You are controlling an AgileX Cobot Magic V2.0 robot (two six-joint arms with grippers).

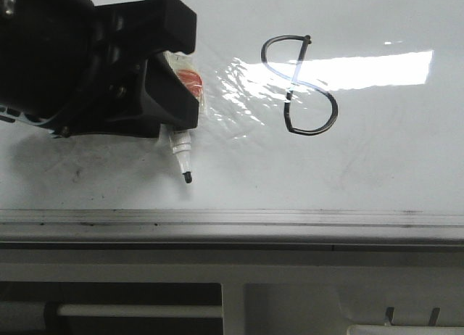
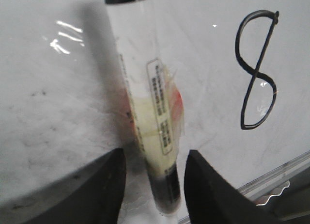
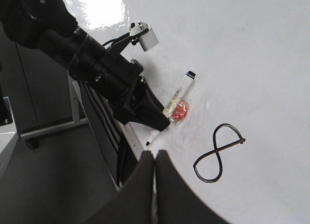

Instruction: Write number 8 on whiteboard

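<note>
The number 8 (image 1: 295, 80) is drawn in thin black line on the glossy whiteboard (image 1: 377, 154), slanted, with a small tick at its top. The left wrist view shows the same number 8 (image 2: 255, 73) upright. A white marker (image 1: 179, 143) with an orange and yellow wrap lies on the board, its black tip pointing toward the near rail. My left gripper (image 1: 190, 70) stands open astride the marker (image 2: 145, 88), with a gap on each side of the barrel. My right gripper (image 3: 154, 156) hangs shut and empty above the board's edge, near the number 8 (image 3: 219, 149).
A grey metal rail (image 1: 232, 220) runs along the board's near edge. Below it sits a white plastic casing with slots (image 1: 290, 291). The right wrist view shows the grey floor and a stand leg (image 3: 48, 132) beside the board. A bright glare patch (image 1: 362, 65) crosses the figure.
</note>
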